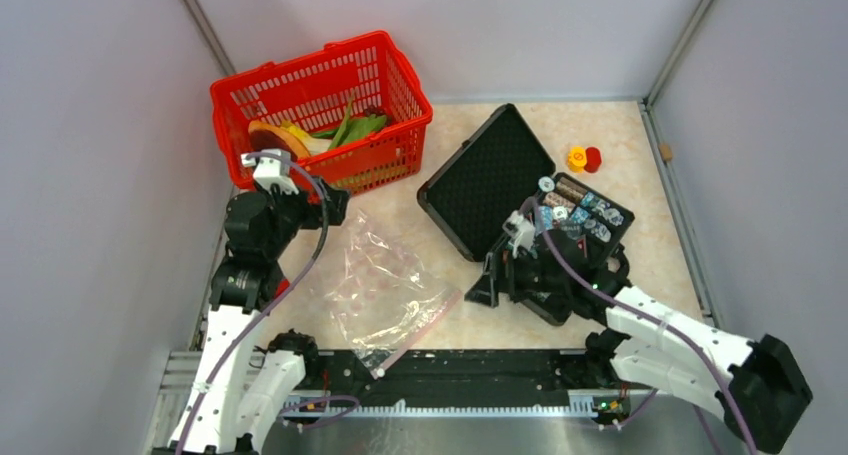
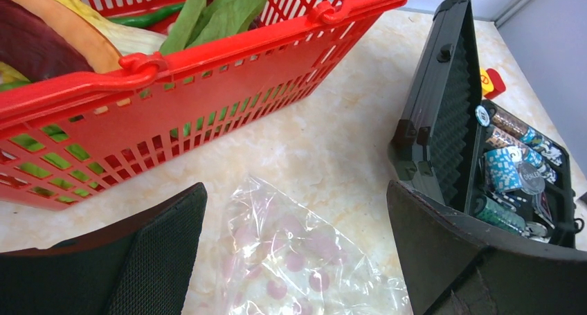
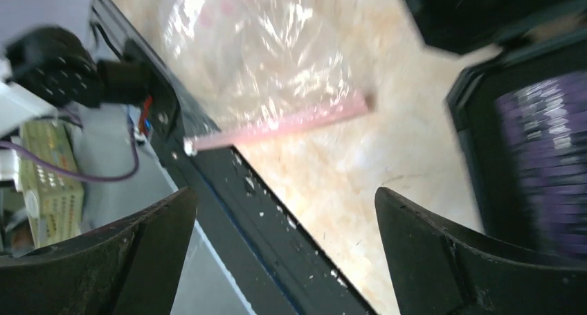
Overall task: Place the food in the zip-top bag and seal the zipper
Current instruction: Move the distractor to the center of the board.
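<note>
My left fingers (image 2: pixel 159 259) and right fingers (image 3: pixel 450 259) both gape wide, holding nothing. The zip-top bag (image 1: pixel 385 290) lies flat on the desk (image 1: pixel 660 205), five o'clock from the basket (image 1: pixel 300 70) holding the food (image 1: pixel 345 130). It looks light, crinkly, slippery; I'd pinch beside the stiffer zipper (image 1: pixel 420 330).

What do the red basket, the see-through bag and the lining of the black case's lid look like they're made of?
Red basket: probably moulded plastic, slightly glossy, a rigid lattice of slots. See-through bag: thin plastic film, shiny, creased and glinting, with a pink strip at its mouth. Black case's lid lining: likely foam, matte, with a dimpled egg-crate surface.
</note>
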Motion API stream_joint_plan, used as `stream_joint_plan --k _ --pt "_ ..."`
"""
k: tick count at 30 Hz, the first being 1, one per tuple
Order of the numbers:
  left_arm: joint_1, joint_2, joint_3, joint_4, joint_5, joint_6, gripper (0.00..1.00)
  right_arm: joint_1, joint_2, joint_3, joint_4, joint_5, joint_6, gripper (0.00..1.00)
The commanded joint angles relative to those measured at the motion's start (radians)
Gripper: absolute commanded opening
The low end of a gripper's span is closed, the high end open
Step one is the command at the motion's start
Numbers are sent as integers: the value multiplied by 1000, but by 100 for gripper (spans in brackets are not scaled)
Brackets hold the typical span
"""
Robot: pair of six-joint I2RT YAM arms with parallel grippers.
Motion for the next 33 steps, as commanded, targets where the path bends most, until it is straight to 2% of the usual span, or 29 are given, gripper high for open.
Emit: stream_joint_plan --k 1,5,8,11,13,16,19,21,24,26,30,33 --pt "3 -3 55 37 -34 27 99 188 85 -8 91 154 93 99" --pt "3 -6 60 32 -37 38 99 251 179 -14 55 305 142 99" --pt "3 -4 61 24 -34 64 99 250 196 -27 -37 537 205 99" --pt "3 6 69 14 -32 91 99 219 165 -50 -61 694 182 99" --pt "3 18 76 13 -31 102 99 96 138 -91 4 644 127 99" --pt "3 42 82 31 -21 109 99 -137 121 -137 120 478 36 99" --pt "3 62 86 39 -1 104 99 -276 179 -123 236 379 -59 99" --pt "3 72 89 40 14 98 99 -295 269 -67 236 365 -113 99" --pt "3 74 94 24 29 91 99 -320 419 39 172 442 -209 99" --pt "3 68 95 14 37 94 99 -343 454 98 156 371 -249 99" --pt "3 43 97 -21 18 117 99 -341 323 66 255 164 -199 99" --pt "3 26 89 -24 -7 132 99 -334 179 41 234 86 -160 99"
